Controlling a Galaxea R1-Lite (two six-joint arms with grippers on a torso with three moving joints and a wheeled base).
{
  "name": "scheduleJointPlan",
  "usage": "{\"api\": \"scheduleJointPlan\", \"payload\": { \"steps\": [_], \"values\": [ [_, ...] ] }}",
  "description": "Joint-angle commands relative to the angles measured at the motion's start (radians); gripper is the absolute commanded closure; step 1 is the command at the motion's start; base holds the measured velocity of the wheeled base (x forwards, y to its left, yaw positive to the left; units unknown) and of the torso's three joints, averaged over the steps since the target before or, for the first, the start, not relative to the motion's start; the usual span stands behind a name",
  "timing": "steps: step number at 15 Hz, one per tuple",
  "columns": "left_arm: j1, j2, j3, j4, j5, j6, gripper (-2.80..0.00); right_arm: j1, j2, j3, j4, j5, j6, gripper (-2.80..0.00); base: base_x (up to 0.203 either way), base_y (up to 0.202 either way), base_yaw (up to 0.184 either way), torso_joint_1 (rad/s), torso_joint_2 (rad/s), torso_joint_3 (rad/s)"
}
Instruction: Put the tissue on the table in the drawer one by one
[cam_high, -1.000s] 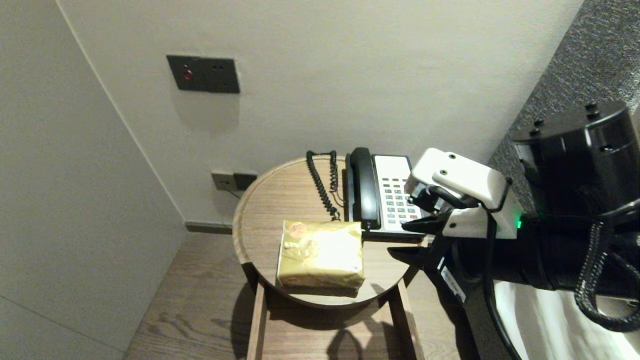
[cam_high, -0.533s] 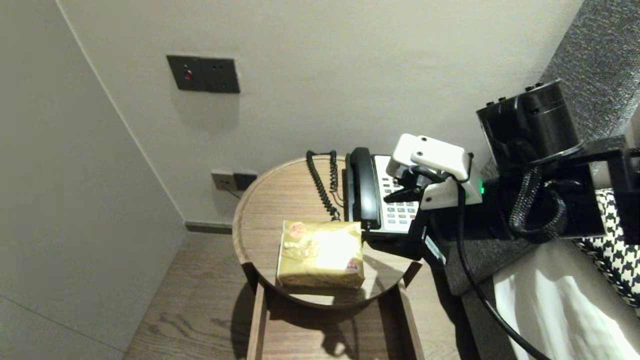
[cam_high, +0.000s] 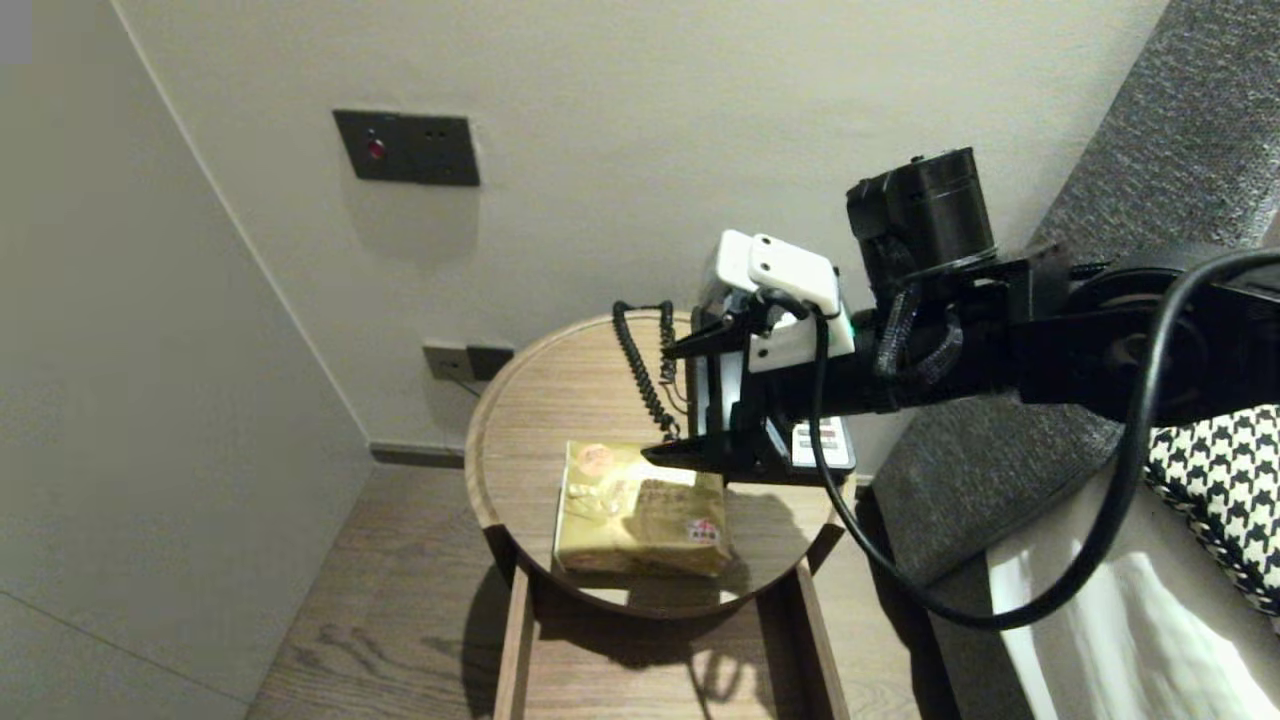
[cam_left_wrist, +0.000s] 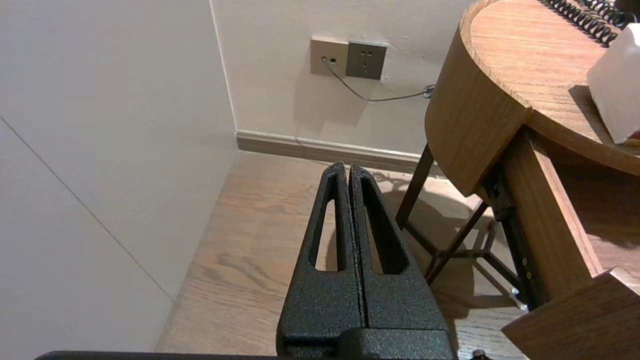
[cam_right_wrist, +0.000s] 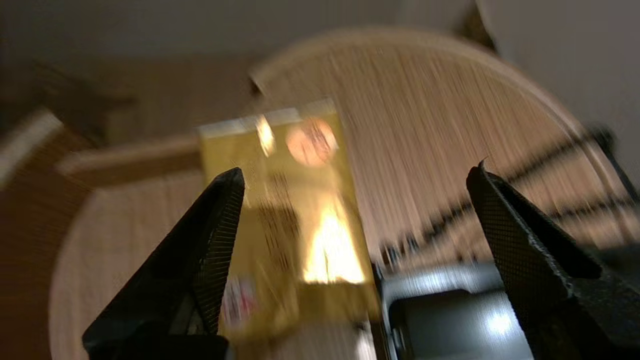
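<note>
The right gripper (cam_high: 657, 403) is hovering over the table (cam_high: 540, 400), its fingers standing wide apart, just above the gold pack (cam_high: 640, 508) lying near the table's front edge. The left gripper (cam_left_wrist: 349, 170), fingers pressed together, is hanging beside the table.

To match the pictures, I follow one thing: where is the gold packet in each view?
Head view: gold packet at the front edge of the round table.
Left wrist view: only its pale corner, on the round table.
Right wrist view: between the open jaws of the right gripper.
Shared landmark: the round table.
</note>
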Motion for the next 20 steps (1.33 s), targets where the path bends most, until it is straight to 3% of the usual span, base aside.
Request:
{"api": "scheduleJointPlan", "payload": {
  "steps": [1, 8, 20],
  "values": [
    [0.001, -0.002, 0.000, -0.001, 0.000, 0.000, 0.00, 0.001, 0.049, -0.033, 0.004, 0.084, -0.003, -2.80, 0.000, 0.000, 0.000, 0.000, 0.00, 0.000],
    [0.001, -0.002, 0.000, -0.001, 0.000, 0.000, 0.00, 0.001, 0.129, -0.049, 0.033, 0.224, -0.003, -2.80, 0.000, 0.000, 0.000, 0.000, 0.00, 0.000],
    [0.000, -0.002, 0.000, -0.001, 0.000, 0.000, 0.00, -0.056, 0.182, -0.036, 0.032, 0.204, -0.018, -2.80, 0.000, 0.000, 0.000, 0.000, 0.00, 0.000]
  ]
}}
